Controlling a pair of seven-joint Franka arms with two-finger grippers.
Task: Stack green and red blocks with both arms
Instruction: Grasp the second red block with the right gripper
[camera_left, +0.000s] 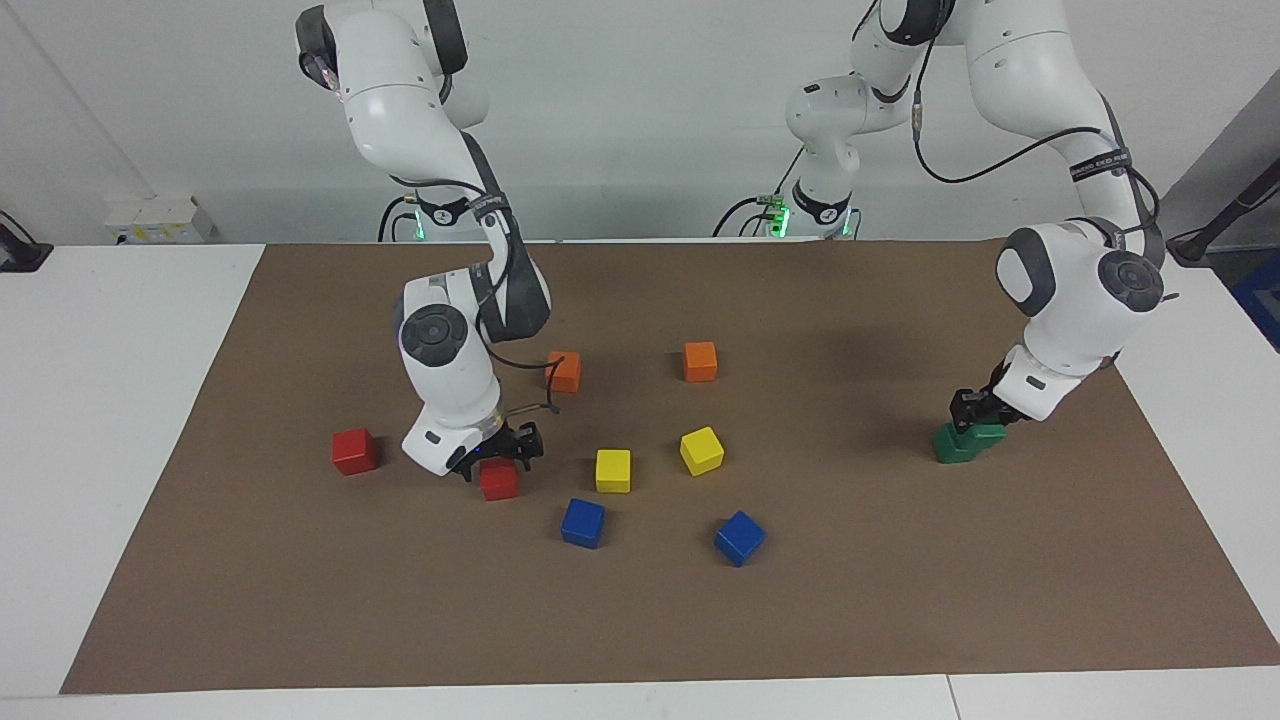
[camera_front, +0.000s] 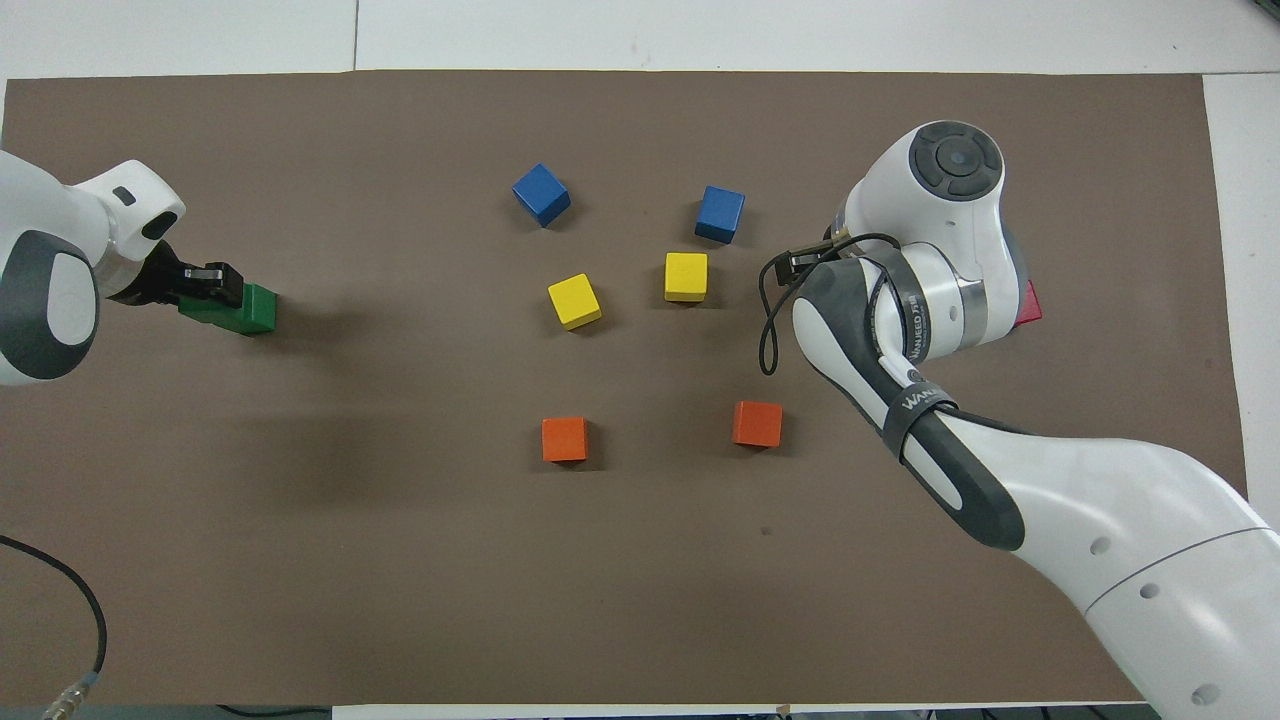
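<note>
**Both grippers down on their blocks: green pair at one end, red pick at the other**

In the facing view we see our right gripper (camera_left: 497, 460) lowered over a bright red plain cube (camera_left: 498, 480) on the brown table mat (camera_left: 900, 600). Its fingers straddle the cube's top, and we cannot tell whether they have pinched it yet. A second bright red cube (camera_left: 354, 451) rests beside that cube, toward the right arm's end of the table. Taking the red cube under the gripper as our landmark, two yellow cubes, two blue cubes and two orange cubes lie toward the left arm's end of it. Well apart from it, at the left arm's end, our left gripper (camera_left: 968, 410) is pinched tight on a dark green plain cube (camera_left: 977, 432) that sits askew on another dark green cube (camera_left: 952, 447).

In the overhead view the right arm's wrist hides the landmark cube; only a sliver of the second red cube (camera_front: 1029, 302) shows at its edge. The left gripper (camera_front: 212, 280) grips the green cubes (camera_front: 240, 309), which read here as one shape.

We judge the green stack nearly placed and the red pick under way. Next we need a firm pinch on the red cube, a lift, and a carry onto the second red cube; the left gripper must square its cube before letting go.
</note>
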